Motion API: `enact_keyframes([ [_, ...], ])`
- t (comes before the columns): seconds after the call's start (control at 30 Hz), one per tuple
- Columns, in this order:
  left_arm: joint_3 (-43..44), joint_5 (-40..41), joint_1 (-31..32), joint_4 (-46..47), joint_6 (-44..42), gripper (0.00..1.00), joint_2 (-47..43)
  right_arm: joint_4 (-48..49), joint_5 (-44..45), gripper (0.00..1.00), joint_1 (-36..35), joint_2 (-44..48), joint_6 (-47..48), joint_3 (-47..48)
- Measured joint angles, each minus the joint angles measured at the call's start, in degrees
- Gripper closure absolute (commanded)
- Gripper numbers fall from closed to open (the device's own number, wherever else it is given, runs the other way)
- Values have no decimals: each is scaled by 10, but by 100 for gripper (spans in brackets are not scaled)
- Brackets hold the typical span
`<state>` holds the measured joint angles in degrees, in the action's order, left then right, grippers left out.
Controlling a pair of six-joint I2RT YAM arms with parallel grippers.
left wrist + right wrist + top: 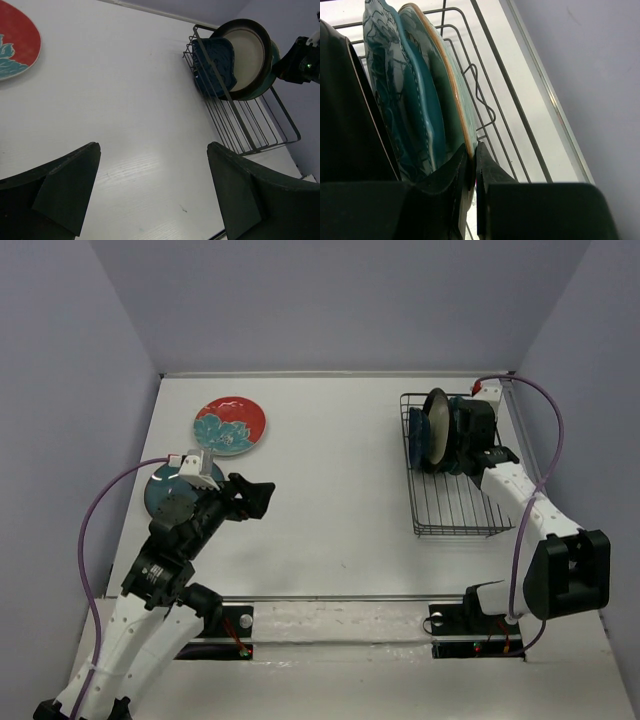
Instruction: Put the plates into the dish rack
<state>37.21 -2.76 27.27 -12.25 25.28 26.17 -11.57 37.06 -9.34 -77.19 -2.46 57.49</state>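
At the far end of the rack (455,510), plates stand on edge. The right end effector (474,167) is clenched on the rim of the mint plate (427,45), which stands against the scalloped plate (385,75). The left end effector (258,496) is released over the bench (340,530), well left of the rack. The red plate (231,426) and teal plate (162,495) lie flat further left of the rack, the teal one partly hidden under the left arm.

No lettering, brand, number or sign is legible in any view. The red plate (231,426) shows only a teal flower motif, and the scalloped plate (432,65) only dark patterning.
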Motion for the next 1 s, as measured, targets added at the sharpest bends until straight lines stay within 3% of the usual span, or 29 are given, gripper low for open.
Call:
enact_keyframes([
  [0.23,0,0,0,0,0,1,8,27,12,37,0,2,-34,-3],
  [0.33,0,0,0,0,0,1,10,29,23,29,3,8,-43,-1],
  [0.63,0,8,-4,1,0,1,14,-32,11,21,3,58,-78,54],
  [0.87,0,24,-13,5,0,1,46,-49,-125,20,3,158,-129,78],
  [1.0,0,26,-46,5,0,1,73,-39,-229,21,-23,166,-176,86],
])
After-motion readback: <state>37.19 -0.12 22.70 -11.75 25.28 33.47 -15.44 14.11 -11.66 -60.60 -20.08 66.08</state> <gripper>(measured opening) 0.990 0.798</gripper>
